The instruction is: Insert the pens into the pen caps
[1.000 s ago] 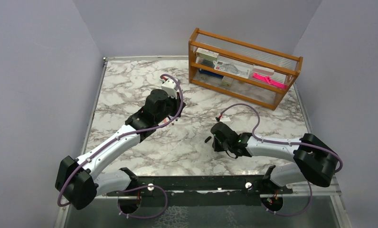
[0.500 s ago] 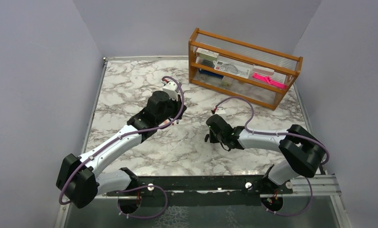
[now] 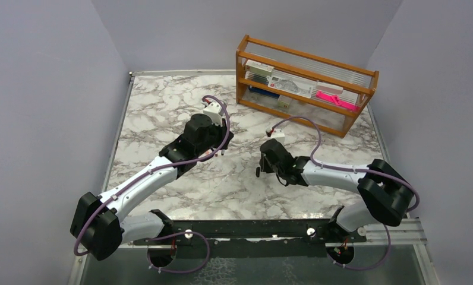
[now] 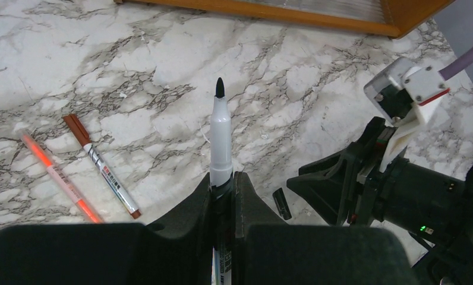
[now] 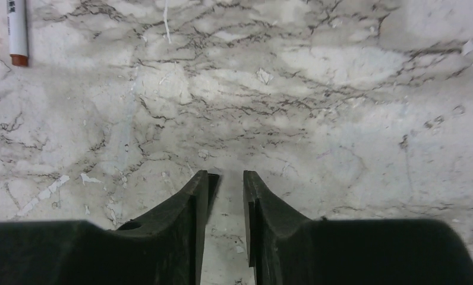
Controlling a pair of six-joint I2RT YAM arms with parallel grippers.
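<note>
Over mid tabletop, L jaws are clenched on a grey pen. They grip it low on the barrel, black tip bare & pointing away from the wrist cam. Left of it in that view, 2 more pens lie flat side by side, approx parallel, not touching: an orange-red pen & a red-brown-ended pen. Black cap lies flat on the marble just beside the R jaws' tips; can't tell if it touches. R jaws are parted by a narrow gap w/ nothing btwn them, only marble & part of the black cap below. Wooden rack stands at the far edge, well apart
</note>
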